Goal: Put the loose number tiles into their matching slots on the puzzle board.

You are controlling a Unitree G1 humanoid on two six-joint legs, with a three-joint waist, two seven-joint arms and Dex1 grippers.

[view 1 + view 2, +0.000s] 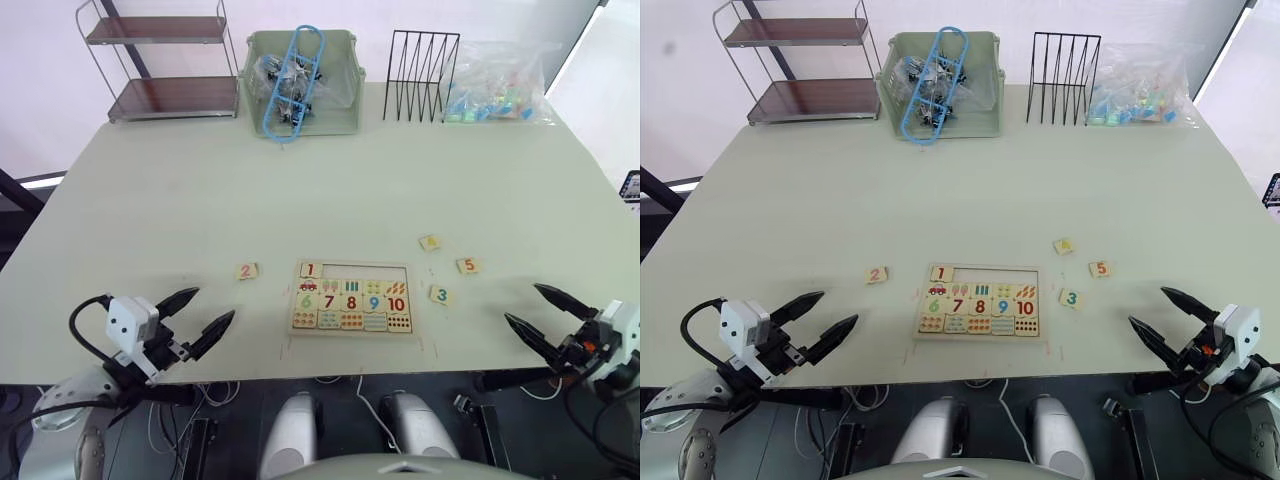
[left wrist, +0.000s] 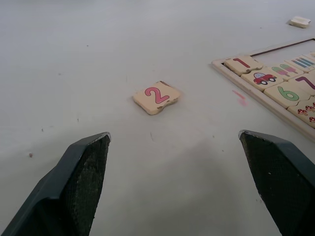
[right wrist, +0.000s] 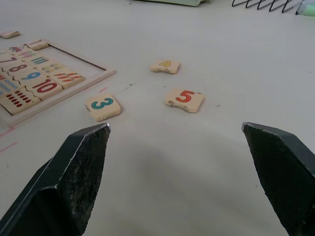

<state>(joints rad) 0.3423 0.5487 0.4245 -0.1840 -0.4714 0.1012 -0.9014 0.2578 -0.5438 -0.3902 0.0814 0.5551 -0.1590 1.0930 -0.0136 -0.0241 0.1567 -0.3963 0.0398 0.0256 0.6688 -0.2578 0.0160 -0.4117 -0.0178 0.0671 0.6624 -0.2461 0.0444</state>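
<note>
— Pale grey bench [image 1: 300,190] first: the wooden puzzle board [image 1: 352,335] lies near its front edge, between the two arms. How far along would you say it is?

— One of five, I'd judge. The red 1 tile [image 1: 310,269] sits in the leftmost slot of the top row; the rest of that top row [image 1: 365,270] looks bare.

— And the loose ones?

— The 2 tile [image 1: 246,271] lies on the bench just left of the board. Right of it are the 3 tile [image 1: 440,295], nearest the board, the 5 tile [image 1: 467,265] further out, and the yellow 4 tile [image 1: 430,242] behind them. So four are left to place.

— The tools?

— Left tool [image 1: 196,315] spread wide and holding nothing, pointed toward the 2. Right tool [image 1: 538,308] likewise gaping and bare, short of the 3 and 5.
</note>
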